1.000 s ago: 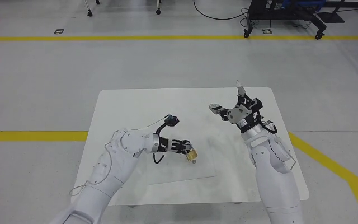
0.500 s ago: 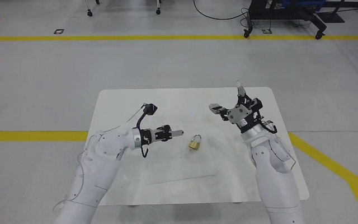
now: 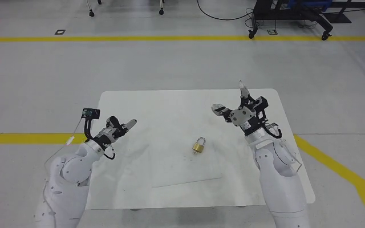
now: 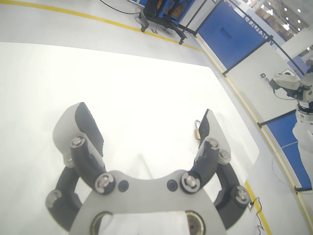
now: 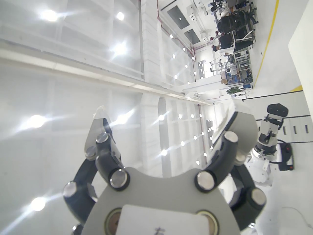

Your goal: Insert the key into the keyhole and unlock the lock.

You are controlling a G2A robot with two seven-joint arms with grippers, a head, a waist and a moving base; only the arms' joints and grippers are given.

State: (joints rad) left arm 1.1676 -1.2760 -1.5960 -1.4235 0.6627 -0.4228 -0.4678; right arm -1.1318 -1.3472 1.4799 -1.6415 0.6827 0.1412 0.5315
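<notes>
The brass padlock (image 3: 198,145) is laid on the white desk (image 3: 171,108) between the left claw (image 3: 121,122) and right claw (image 3: 230,98), both held spread.

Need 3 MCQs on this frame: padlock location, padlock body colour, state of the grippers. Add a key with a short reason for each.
1. Where is the padlock?
A. On the floor
B. Lying on the table, apart from both grippers
C. Clamped in a gripper

2. What colour is the padlock's body?
A. Brass
B. Red
C. Black

3. What state are the left gripper and right gripper in?
A. Both shut
B. One shut on the padlock
C. Both open and empty

Key:
1. B: the top view shows it alone on the white tabletop between the arms.
2. A: the body is golden, under a silvery shackle.
3. C: each pair of fingers is spread with nothing between them.
</notes>
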